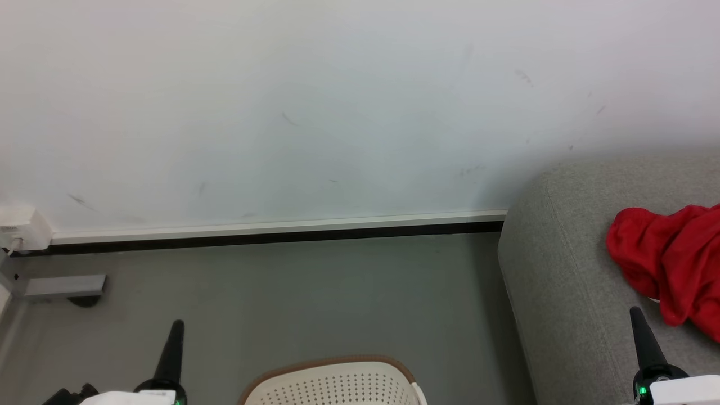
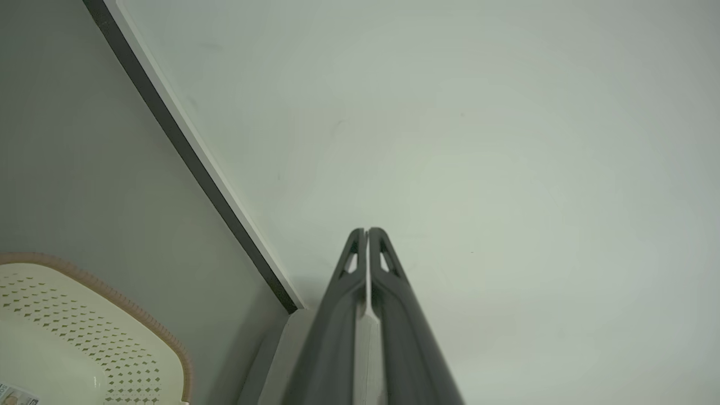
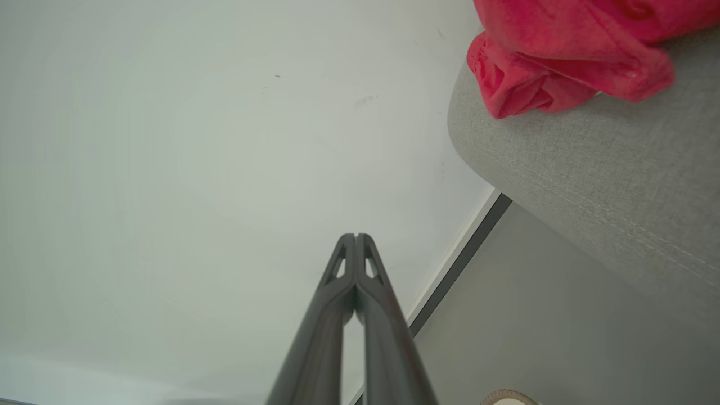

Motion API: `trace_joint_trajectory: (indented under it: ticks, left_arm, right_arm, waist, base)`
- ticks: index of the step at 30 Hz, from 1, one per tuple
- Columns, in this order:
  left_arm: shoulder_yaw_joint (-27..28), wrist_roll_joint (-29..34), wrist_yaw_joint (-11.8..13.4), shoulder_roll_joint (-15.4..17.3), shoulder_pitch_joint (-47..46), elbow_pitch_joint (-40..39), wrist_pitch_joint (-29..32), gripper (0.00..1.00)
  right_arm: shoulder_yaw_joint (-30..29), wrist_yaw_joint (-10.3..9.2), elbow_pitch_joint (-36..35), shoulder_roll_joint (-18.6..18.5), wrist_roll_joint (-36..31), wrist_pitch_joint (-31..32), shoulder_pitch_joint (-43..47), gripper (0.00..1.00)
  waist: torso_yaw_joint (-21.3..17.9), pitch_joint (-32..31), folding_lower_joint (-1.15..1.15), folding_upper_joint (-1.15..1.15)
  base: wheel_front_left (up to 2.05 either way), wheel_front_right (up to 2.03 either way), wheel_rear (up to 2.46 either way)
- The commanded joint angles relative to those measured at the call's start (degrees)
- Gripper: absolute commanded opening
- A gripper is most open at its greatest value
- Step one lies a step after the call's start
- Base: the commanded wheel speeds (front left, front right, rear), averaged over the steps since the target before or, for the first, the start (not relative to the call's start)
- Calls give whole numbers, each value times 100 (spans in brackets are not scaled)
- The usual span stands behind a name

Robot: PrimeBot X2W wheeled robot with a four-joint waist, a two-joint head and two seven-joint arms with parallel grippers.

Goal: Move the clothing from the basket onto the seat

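The red clothing (image 1: 672, 261) lies crumpled on the grey seat (image 1: 562, 270) at the right edge of the head view; the right wrist view has the clothing (image 3: 562, 56) bunched on the seat (image 3: 607, 169) corner. The cream basket (image 1: 334, 382) with its brown rim sits on the floor at the bottom middle, its inside mostly out of frame; the basket (image 2: 84, 337) also shows at the lower left of the left wrist view. My left gripper (image 1: 176, 326) is shut and empty, left of the basket. My right gripper (image 1: 635, 312) is shut and empty, just in front of the clothing.
A white wall (image 1: 315, 112) with a white and black skirting strip (image 1: 281, 233) runs across the back. Grey floor (image 1: 315, 298) lies between wall, basket and seat. A white socket box (image 1: 19, 228) and a grey bracket (image 1: 62, 286) sit at the far left.
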Motion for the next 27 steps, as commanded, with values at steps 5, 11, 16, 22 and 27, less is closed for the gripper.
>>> trace_joint_trajectory:
  ticks: [5, 11, 16, 22, 27]
  left_arm:
    - [46, -372, -56, 47, -127, -24, 89, 0]
    - [57, -643, -76, 49, -174, -15, 170, 0]
    - [66, -887, -94, 51, -197, -8, 237, 0]
    - [74, -1124, -110, 52, -236, 0, 291, 0]
    - [82, -1309, -116, 53, -269, 7, 350, 0]
  right_arm:
    - [-109, -8, -61, 34, 275, 90, -117, 0]
    - [-190, -9, -60, 70, 479, 176, -139, 0]
    - [-245, -9, -58, 93, 663, 233, -140, 0]
    - [-313, -10, -56, 118, 857, 302, -150, 0]
    - [-374, -10, -54, 146, 1026, 361, -155, 0]
  waist:
    - [8, 10, 0, 0]
    - [16, 22, 0, 0]
    - [23, 31, 0, 0]
    - [32, 42, 0, 0]
    - [39, 52, 0, 0]
  base:
    - [0, 0, 0]
    - [0, 0, 0]
    - [0, 0, 0]
    - [0, 0, 0]
    - [0, 0, 0]
